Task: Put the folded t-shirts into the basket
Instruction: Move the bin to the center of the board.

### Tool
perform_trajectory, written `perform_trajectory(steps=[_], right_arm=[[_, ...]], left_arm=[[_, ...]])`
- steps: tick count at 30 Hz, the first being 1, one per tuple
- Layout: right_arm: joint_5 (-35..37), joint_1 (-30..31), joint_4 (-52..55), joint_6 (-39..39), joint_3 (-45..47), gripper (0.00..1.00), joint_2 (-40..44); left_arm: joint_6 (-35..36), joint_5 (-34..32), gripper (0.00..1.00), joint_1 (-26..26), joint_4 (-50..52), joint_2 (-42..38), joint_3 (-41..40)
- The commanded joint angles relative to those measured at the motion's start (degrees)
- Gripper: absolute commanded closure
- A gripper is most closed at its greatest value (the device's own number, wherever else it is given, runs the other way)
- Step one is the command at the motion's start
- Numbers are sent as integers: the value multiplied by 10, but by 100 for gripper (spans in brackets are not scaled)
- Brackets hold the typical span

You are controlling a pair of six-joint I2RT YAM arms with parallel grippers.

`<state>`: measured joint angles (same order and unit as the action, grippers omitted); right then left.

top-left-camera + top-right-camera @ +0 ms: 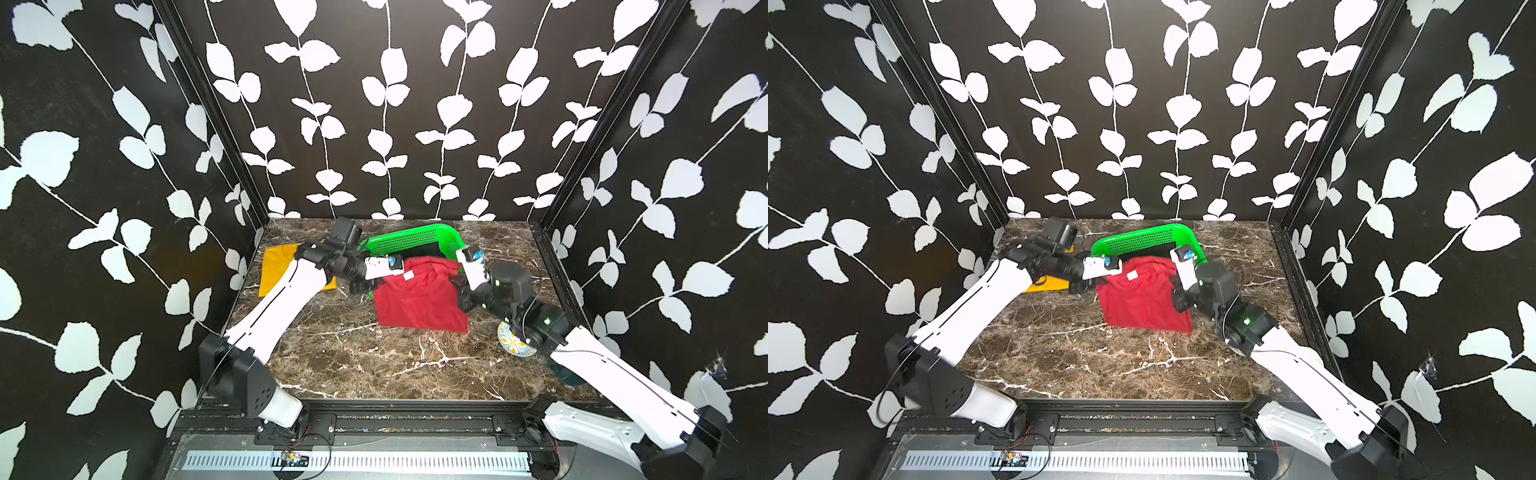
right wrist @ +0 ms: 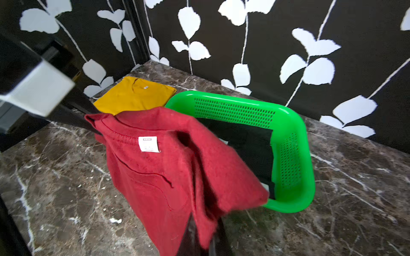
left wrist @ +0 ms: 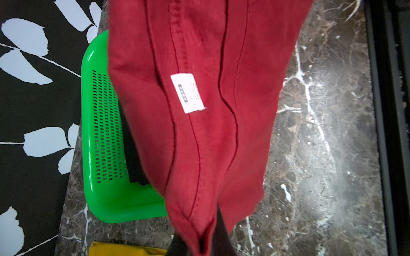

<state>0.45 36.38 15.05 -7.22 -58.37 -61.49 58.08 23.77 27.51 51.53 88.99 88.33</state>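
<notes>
The red shirt (image 1: 419, 299) is mid-tabletop, lifted by its collar edge. That edge hangs above the near rim of the basket (image 1: 405, 241), which sits at 12 o'clock from it. The left fingers (image 3: 221, 239) are clenched on the corner at 9 o'clock and the right fingers (image 2: 188, 239) on the corner at 3 o'clock. The collar, with its white tag (image 1: 408, 275), points to 12 o'clock and the hem to 6 o'clock. I judge the long axis to run 12 to 6, with the held edge crossing it from 9 to 3. The hem looks low on the tabletop (image 1: 374, 361), but I cannot tell whether it touches.

The black shirt (image 2: 248, 144) lies flat in the basket. The yellow shirt (image 1: 276, 266) waits at 10 o'clock, partly under the left arm. A patterned dish (image 1: 513, 345) sits at 4 o'clock, under the right arm.

- **Fold opening:** the cloth sags between the two pinches and its layers gape in the wrist views, so it could land bunched rather than flat.
- **Hem catching:** a trailing hem could catch the near rim, which would push the basket toward 12 o'clock or leave the shirt draped half outside.
- **Slipping corner:** each grip holds only a corner, so uneven pull between the arms could let one slip.
- **Poor fit:** the basket looks barely larger than the shirt, so a skewed drop would ride up a wall.
</notes>
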Motion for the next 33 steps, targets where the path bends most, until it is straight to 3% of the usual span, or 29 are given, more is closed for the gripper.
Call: perform_trajectory(steps=[1, 7, 18, 26, 33], right_arm=[[-40, -49, -20, 2, -35, 100, -44], [-87, -120, -44, 2, -86, 100, -152], [-133, -167, -75, -13, -163, 100, -326], [-133, -173, -49, -10, -251, 100, -432], [-131, -174, -46, -13, -234, 100, -479]], left_arm=[[11, -29, 100, 0, 34, 41, 67], [21, -59, 100, -12, 51, 166, 163], [19, -91, 100, -53, 48, 307, 290], [30, -115, 100, -55, 36, 360, 288], [29, -113, 100, -53, 25, 396, 253]])
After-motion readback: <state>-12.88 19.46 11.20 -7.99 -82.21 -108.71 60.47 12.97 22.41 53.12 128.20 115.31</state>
